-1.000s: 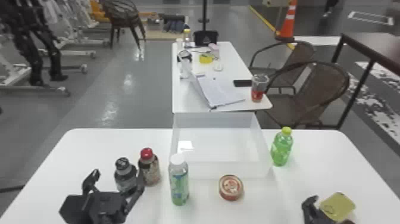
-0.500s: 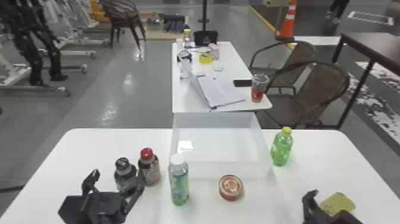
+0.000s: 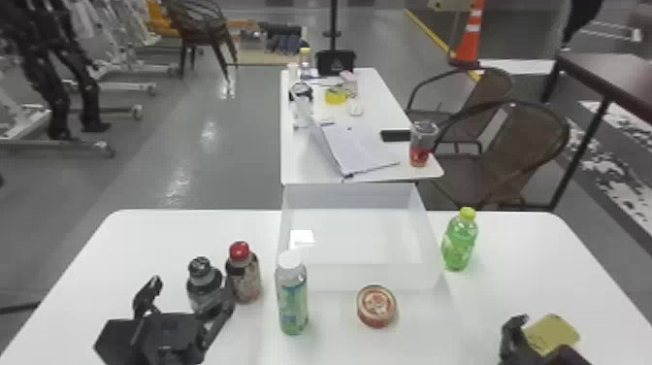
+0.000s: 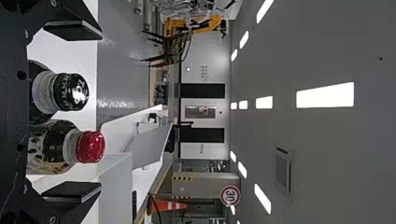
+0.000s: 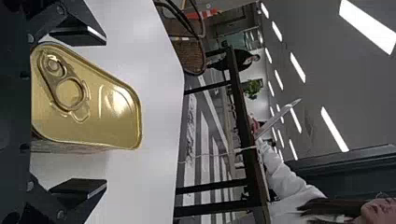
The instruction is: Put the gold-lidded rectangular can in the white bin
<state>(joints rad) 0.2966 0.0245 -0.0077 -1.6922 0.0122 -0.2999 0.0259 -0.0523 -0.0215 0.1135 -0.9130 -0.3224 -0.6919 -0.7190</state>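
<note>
Lengthwise from right hand (image 3: 542,334), gold-lidded can (image 5: 109,123) upright.

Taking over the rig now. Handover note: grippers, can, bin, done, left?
Right gripper: open around the gold-lidded can, not clamped; a clear gap shows on one side.
Left gripper: open by the black-capped bottle and red-capped bottle, gripping neither.
Can: on the near right of the white table, lid up.
White bin: mid-table, between the green bottle and the white-capped bottle, farther from the robot than the round tin.
Done: right gripper is at the can.
Left: close on it, lift, carry to the bin, release.
</note>
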